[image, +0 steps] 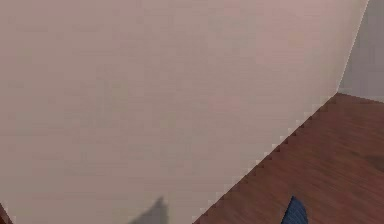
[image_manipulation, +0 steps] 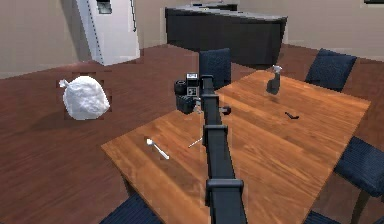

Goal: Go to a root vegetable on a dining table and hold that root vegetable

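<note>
A wooden dining table (image_manipulation: 270,140) spreads across the arm side view. The dark arm bar (image_manipulation: 216,140) rises over it from the bottom edge. The gripper (image_manipulation: 183,96) is a dark body at the table's far edge, in front of a blue chair (image_manipulation: 215,64). I cannot tell whether it holds anything, since its far end merges with the table edge and the floor behind. On the tabletop lie a white spoon-like utensil (image_manipulation: 155,147), a second thin white utensil (image_manipulation: 195,143), a grey upright bottle (image_manipulation: 274,82) and a small dark item (image_manipulation: 291,115). I can make out nothing shaped like a root vegetable.
More blue chairs stand around the table (image_manipulation: 330,68) (image_manipulation: 365,165) (image_manipulation: 130,212). A white crumpled bag (image_manipulation: 85,98) lies on the wood floor, with a white fridge (image_manipulation: 105,28) and a dark counter (image_manipulation: 225,30) beyond. Ahead is a pale wall (image: 150,90), with wood floor (image: 330,160) and a blue chair tip (image: 296,210).
</note>
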{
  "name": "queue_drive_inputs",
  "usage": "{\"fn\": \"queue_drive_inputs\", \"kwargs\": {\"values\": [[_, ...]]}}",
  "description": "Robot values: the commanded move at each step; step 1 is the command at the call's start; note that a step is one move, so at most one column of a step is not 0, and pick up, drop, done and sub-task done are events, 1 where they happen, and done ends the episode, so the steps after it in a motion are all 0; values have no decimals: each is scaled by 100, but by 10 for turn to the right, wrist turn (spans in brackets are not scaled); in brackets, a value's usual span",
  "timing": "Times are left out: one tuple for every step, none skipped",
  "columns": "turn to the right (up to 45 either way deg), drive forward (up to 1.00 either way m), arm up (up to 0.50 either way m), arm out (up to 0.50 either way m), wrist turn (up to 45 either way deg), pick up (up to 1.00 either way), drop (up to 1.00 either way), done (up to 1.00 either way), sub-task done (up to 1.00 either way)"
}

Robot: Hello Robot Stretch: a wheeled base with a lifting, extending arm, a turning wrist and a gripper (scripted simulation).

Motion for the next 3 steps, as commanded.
{"fn": "queue_drive_inputs", "kwargs": {"values": [[0, 0, 0, 0, 120, 0, 0, 0, 0], [0, 0, -30, 0, 0, 0, 0, 0, 0], [0, 0, 10, 0, 0, 0, 0, 0, 0]]}}
